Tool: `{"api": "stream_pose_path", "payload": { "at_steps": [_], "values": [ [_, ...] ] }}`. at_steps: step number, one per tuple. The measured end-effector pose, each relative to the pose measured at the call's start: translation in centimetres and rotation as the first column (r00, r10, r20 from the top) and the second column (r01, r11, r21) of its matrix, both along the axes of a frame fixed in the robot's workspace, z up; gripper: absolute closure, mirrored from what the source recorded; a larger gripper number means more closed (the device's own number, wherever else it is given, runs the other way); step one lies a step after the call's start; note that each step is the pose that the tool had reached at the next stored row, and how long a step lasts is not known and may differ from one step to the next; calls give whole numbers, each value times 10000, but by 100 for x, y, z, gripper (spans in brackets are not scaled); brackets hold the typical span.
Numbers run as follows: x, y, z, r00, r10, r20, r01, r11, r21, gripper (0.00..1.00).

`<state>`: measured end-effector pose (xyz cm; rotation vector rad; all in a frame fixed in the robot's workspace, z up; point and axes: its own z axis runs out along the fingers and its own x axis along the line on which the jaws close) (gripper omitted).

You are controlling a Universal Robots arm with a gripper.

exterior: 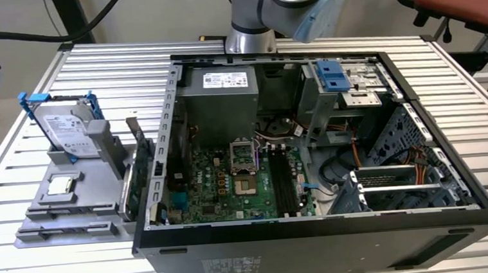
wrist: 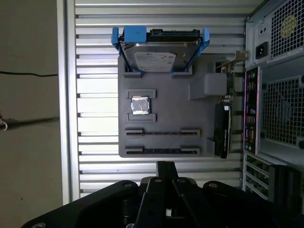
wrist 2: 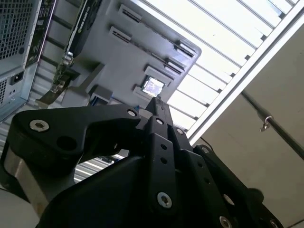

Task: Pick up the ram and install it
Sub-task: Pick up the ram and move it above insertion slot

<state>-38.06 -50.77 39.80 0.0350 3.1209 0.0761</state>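
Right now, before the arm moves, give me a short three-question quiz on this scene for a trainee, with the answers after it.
1. True or false: the gripper is holding the ram.
2. What stands in the blue frame on the grey holder? A) hard drive B) fan C) power supply
3. Fill in: on the holder, the square chip lies between the hard drive and the ____.
Key: 1 false, the ram sits in the grey holder. 2 A. 3 ram.
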Motion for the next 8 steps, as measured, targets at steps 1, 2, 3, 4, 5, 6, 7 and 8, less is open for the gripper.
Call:
{"api": "stream_pose_path", "payload": {
  "at_steps": [1,2,3,4,5,6,7,8],
  "values": [
    [0,0,0,10000,79,0,-79,10000,-1,100],
    [0,0,1,9998,189,-1,-189,9998,-1,100],
    [0,0,1,9995,325,0,-325,9995,-1,100],
    [0,0,0,9988,495,0,-495,9988,0,100],
    [0,0,0,9977,679,0,-679,9977,0,100],
    [0,0,0,9964,853,0,-853,9964,0,100],
    [0,0,0,9945,1043,0,-1043,9945,0,100],
    [0,0,1,9927,1210,-1,-1210,9927,-1,100]
  ]
}}
